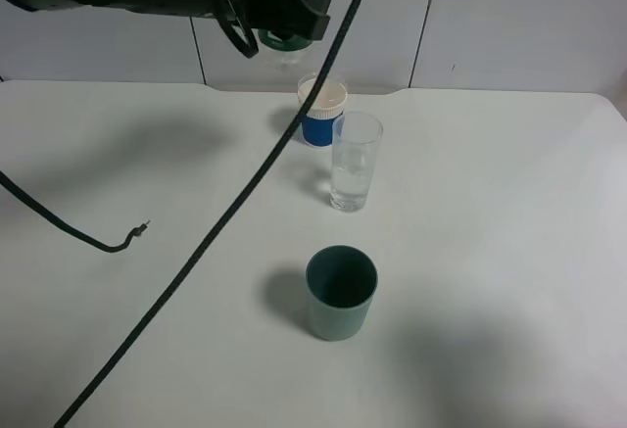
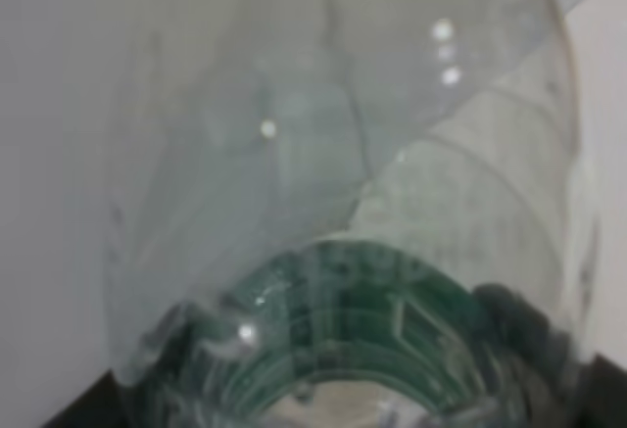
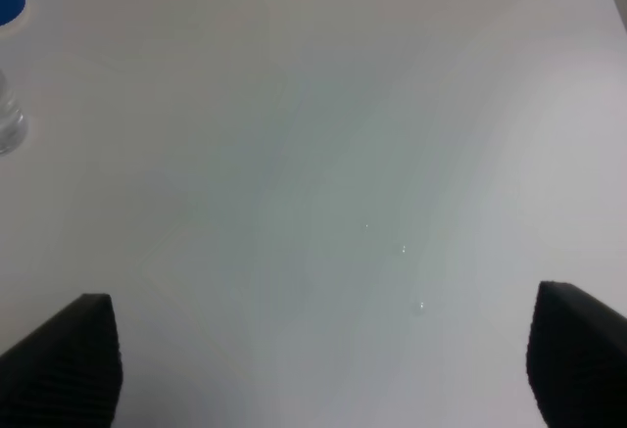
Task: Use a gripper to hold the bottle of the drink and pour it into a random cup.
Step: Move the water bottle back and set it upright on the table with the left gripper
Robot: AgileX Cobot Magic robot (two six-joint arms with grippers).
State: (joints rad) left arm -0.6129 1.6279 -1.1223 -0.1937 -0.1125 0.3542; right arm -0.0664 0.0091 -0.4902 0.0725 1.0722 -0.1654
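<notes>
Holding the bottle (image 1: 286, 44) high behind the cups, the left gripper (image 1: 282, 12) has its jaws pinched on it. Right gripper (image 3: 313, 350): jaws spread, empty. Recommended: carry the bottle left, away from the cups, then set it down on the table.

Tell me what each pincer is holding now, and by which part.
The left pincer holds the bottle by its body, near the green label. The right pincer is open and holds nothing.

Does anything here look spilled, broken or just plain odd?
Just one thing: a few tiny shiny specks, possibly spilled droplets, dot the white table in the right wrist view. Too small to be sure.
</notes>
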